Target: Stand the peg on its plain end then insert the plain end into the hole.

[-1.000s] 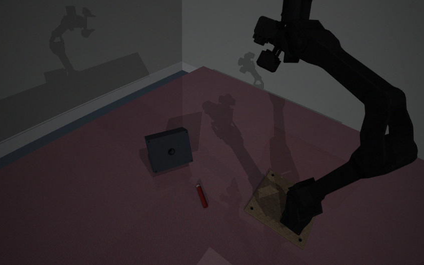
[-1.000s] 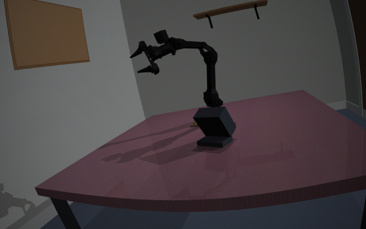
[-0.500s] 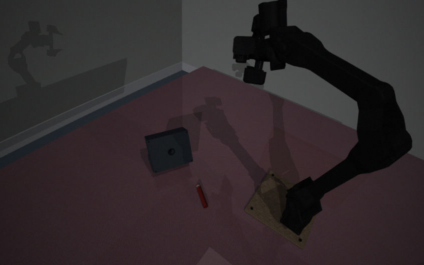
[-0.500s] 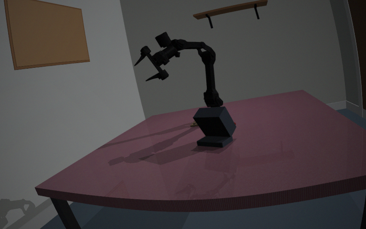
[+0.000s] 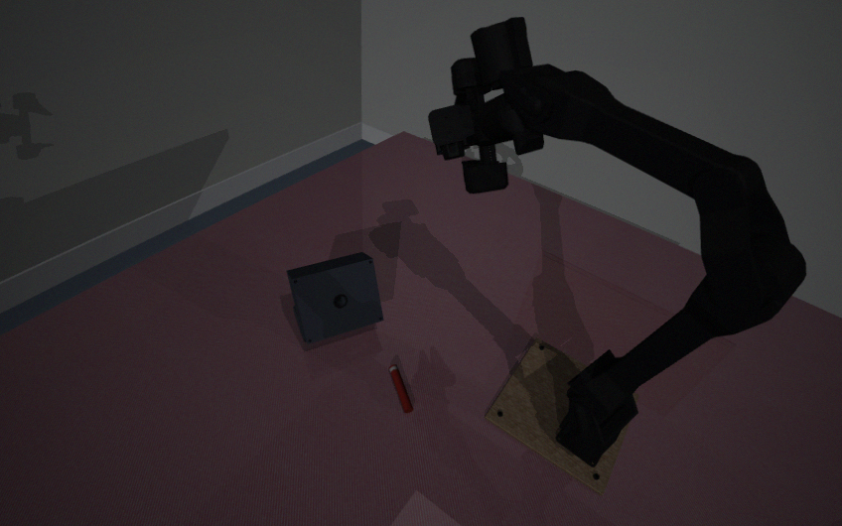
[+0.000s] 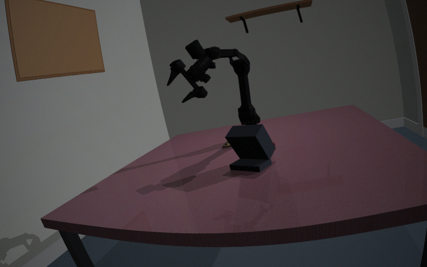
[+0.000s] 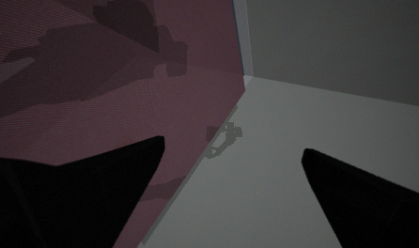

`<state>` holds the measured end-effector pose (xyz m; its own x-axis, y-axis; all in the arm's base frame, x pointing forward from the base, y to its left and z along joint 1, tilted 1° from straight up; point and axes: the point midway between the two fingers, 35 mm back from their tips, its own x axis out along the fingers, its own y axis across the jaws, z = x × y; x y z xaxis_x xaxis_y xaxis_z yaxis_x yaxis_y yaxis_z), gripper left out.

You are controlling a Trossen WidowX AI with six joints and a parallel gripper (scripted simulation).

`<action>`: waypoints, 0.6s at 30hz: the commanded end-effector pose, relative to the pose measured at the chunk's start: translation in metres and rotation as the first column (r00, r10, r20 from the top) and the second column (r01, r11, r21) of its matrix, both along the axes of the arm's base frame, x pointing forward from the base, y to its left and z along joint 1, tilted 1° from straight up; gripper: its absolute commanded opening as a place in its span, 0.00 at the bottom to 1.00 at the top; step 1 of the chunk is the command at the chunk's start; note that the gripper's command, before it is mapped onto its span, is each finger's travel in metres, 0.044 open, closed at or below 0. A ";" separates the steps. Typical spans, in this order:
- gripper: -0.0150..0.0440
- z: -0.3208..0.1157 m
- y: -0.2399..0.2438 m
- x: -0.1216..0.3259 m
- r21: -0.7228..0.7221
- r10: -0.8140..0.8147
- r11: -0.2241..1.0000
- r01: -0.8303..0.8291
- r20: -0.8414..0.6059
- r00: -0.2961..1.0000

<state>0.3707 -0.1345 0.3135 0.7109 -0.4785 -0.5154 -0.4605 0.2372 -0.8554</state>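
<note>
The red peg (image 5: 401,391) lies on its side on the pink table, its white-banded end toward the panel. In the exterior view only a small red bit of the peg (image 6: 274,144) shows behind the panel. The sloped dark grey panel (image 5: 316,317) (image 6: 245,131) has one round hole (image 5: 340,301) in the middle of its face, and the hole looks empty. My gripper (image 6: 175,93) (image 7: 231,148) is open and empty, high above the table, away from the peg and beyond the panel to its side. The wrist view shows neither peg nor panel.
The arm stands on a wooden base plate (image 5: 520,400) to the right of the peg in the top view. The pink table (image 5: 182,418) (image 6: 324,155) ends near the walls at the back. Shadows of the arm fall on table and walls.
</note>
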 end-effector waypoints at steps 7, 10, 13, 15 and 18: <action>1.00 -0.028 0.037 0.009 -0.011 0.165 0.986 -0.169 -0.143 0.976; 1.00 -0.036 0.048 0.010 -0.012 0.214 0.975 -0.220 -0.184 0.959; 1.00 -0.044 0.059 0.011 -0.012 0.261 0.963 -0.270 -0.224 0.939; 1.00 -0.049 0.066 0.012 -0.012 0.291 0.953 -0.303 -0.250 0.923; 1.00 -0.057 0.077 0.012 -0.009 0.336 0.936 -0.353 -0.288 0.897</action>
